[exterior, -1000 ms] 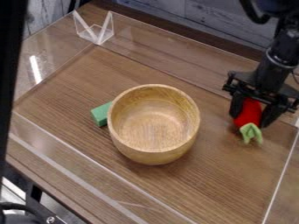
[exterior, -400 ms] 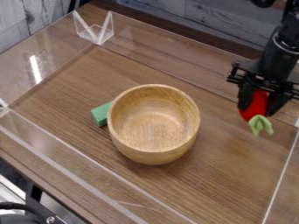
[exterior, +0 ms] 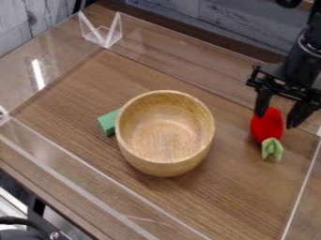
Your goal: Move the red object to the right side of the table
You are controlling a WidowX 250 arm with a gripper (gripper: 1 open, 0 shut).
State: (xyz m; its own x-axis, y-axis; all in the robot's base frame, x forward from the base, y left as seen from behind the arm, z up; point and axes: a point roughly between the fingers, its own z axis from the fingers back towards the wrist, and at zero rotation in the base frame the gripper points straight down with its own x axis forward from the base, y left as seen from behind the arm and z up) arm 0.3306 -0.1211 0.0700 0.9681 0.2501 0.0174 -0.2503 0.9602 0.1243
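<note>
The red object (exterior: pixel 266 127), a small strawberry-like toy with a green leafy end (exterior: pixel 271 148), lies on the brown wood-grain table (exterior: pixel 88 94) near its right wall. My gripper (exterior: pixel 281 111) points down just above it. Its black fingers (exterior: pixel 299 112) stand apart, open, over the toy's upper end. The left finger overlaps the top of the toy in this view, so I cannot tell whether it touches.
A wooden bowl (exterior: pixel 166 131) stands mid-table, with a flat green wedge block (exterior: pixel 111 121) tucked against its left side. Low clear acrylic walls enclose the tabletop; the right wall runs close beside the toy. A clear folded stand (exterior: pixel 100 31) sits at the back left.
The jaws closed on the red object and then spread again. The toy now sits lower and slightly left of where it was held, and the gripper stands a little higher.
</note>
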